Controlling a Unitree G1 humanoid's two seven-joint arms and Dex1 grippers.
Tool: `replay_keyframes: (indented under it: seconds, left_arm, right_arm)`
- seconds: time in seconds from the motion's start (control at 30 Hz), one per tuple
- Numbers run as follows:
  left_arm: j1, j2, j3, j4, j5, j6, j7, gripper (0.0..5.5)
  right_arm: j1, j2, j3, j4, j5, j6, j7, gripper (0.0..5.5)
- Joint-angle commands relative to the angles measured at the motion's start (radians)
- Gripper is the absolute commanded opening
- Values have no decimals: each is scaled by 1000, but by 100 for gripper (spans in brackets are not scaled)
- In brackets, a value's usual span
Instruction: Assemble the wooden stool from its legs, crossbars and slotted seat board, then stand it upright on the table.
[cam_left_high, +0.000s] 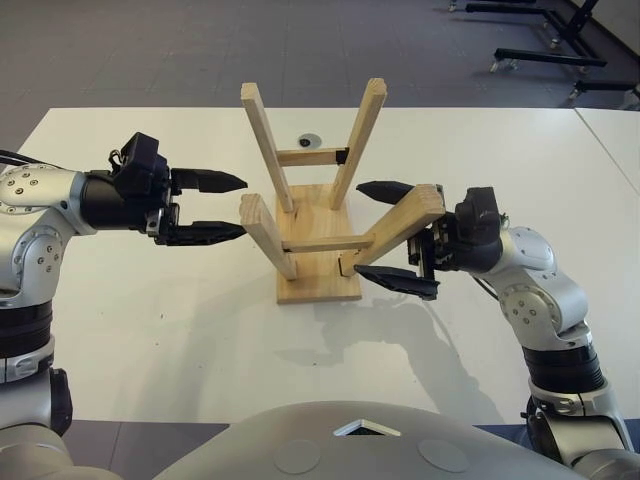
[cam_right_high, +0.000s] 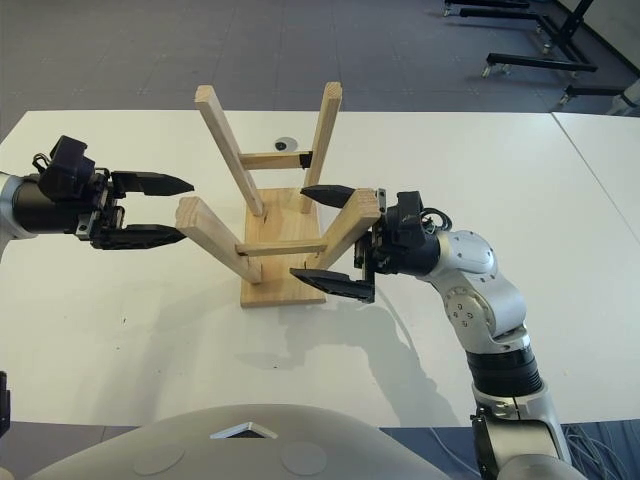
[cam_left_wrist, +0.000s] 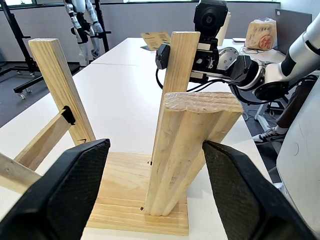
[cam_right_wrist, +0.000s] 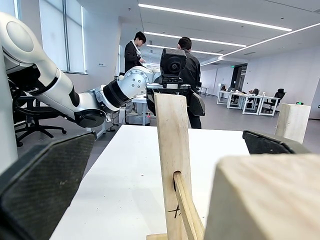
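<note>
The wooden stool stands upside down at mid-table, its slotted seat board (cam_left_high: 318, 285) flat on the white table (cam_left_high: 150, 330) and its legs pointing up. Crossbars (cam_left_high: 325, 243) join the legs in pairs. My left gripper (cam_left_high: 243, 206) is open, its fingertips just short of the top end of the near left leg (cam_left_wrist: 190, 150). My right gripper (cam_left_high: 360, 229) is open and straddles the near right leg (cam_left_high: 400, 225) close to its top, with one finger (cam_right_wrist: 40, 190) well apart from the wood.
A small dark round thing (cam_left_high: 310, 139) lies on the table behind the stool. A second white table (cam_left_high: 620, 130) adjoins at the right. Black wheeled frames (cam_left_high: 550, 55) stand on the floor beyond. Bare tabletop lies all around the stool.
</note>
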Motion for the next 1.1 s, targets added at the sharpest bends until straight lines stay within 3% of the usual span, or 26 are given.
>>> replay_keyframes:
  seconds: [0.03,0.33,0.8,1.1]
  left_arm:
    - [-73,-121,-147,-90,-34,-1,33,340]
    - [-2,-99,-5,-57,-60,8,79,340]
    - [178,-47,192,-61,-94,-13,131,532]
    - [250,-36,213,10,-51,-82,177,536]
  right_arm:
    - [-104,71,194,-79,-23,47,81,538]
    - [-21,22,92,-75,-11,16,43,538]
    - [63,-29,-56,-122,-37,-16,-56,540]
    - [103,-88,-111,-122,-53,-23,-35,540]
